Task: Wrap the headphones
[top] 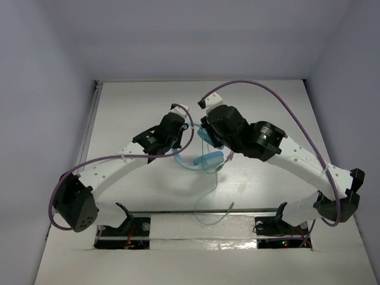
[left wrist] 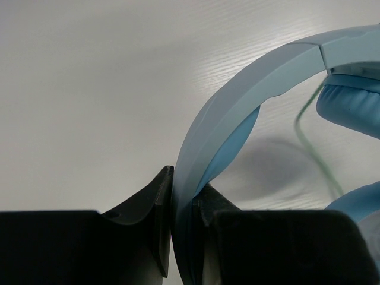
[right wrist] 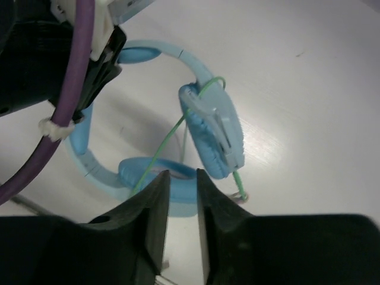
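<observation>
Headphones (top: 209, 160) were held up above mid-table (top: 136, 107), between the two wrists. Headband arch pointed toward the left arm and the earcups toward the right arm, so the long axis ran roughly left-right. Left gripper (left wrist: 184, 199) was clenched on the headband. Right gripper (right wrist: 183, 178) hung over one earcup, jaws narrowly parted, nothing between them. Green cable (right wrist: 165, 146) trailed toward the bases.

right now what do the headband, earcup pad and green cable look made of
Light blue curved headband: likely hard matte plastic, smooth, with a seam.
Blue padded oval earcup cushion: probably soft leatherette, faintly textured.
Thin pale green cable: seemingly rubbery sheath, loosely curving.
</observation>
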